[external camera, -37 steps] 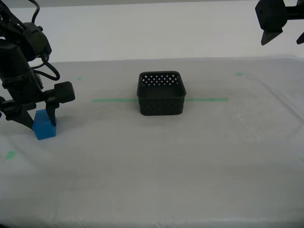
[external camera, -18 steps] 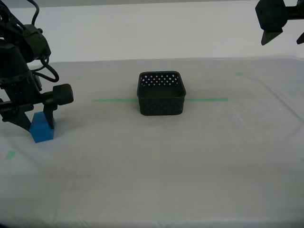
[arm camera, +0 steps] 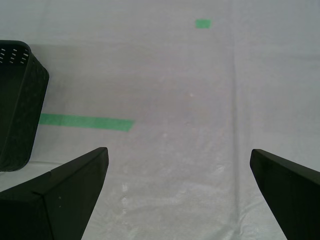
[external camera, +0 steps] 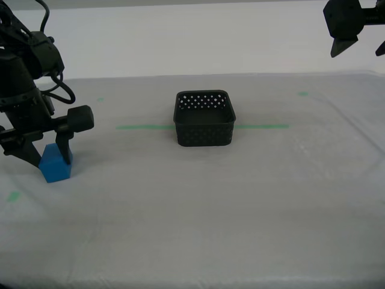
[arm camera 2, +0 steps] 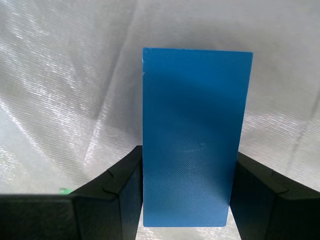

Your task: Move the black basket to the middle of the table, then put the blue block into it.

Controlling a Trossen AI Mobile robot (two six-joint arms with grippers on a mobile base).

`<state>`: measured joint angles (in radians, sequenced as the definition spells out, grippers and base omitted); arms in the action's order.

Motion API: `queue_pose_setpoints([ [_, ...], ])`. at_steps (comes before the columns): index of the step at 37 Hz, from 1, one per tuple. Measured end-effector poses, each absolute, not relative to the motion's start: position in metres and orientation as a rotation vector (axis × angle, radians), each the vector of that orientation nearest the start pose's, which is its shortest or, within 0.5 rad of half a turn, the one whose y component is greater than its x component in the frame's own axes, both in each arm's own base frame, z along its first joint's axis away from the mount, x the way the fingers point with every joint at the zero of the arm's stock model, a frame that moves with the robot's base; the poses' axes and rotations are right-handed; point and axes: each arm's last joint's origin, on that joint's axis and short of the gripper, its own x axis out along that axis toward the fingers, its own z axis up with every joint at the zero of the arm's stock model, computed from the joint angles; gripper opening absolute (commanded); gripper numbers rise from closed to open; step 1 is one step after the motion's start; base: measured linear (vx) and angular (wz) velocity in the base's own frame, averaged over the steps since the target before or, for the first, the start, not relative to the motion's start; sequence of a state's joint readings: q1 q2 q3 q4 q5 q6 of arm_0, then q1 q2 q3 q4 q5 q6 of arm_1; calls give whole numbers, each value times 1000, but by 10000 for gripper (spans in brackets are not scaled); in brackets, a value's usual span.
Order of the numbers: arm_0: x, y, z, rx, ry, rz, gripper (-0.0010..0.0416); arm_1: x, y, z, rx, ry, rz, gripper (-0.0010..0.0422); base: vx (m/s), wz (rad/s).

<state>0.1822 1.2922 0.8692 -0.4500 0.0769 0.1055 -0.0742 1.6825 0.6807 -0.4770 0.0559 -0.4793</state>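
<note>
Pale wall (external camera: 198,36) behind; nothing else distinguishable.

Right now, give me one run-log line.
second gripper: shut on blue block | first gripper: open, raised | black basket: mid-table, empty

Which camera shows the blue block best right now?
The second wrist view: the block fills the frame between my second gripper's fingers. The exterior view shows it small, partly hidden behind the gripper at that view's left. The first wrist view misses it.
</note>
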Motion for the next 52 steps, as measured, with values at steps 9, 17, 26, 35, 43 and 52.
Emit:
queue_pose_setpoints([
  [9,254,44,237,-14,869,53,399,246,-20,114,-364,1519,256,0,0,0],
  [17,254,44,237,-14,870,52,399,260,-26,132,-338,1506,223,0,0,0],
  [26,254,44,237,-14,870,53,398,275,-42,150,-316,1452,171,0,0,0],
  [35,254,45,237,-14,869,53,398,289,-60,174,-283,1393,154,0,0,0],
  [43,254,44,237,-14,869,53,398,298,-74,200,-259,1358,119,0,0,0],
  [52,254,44,237,-14,869,52,399,304,-87,221,-246,1332,82,0,0,0],
])
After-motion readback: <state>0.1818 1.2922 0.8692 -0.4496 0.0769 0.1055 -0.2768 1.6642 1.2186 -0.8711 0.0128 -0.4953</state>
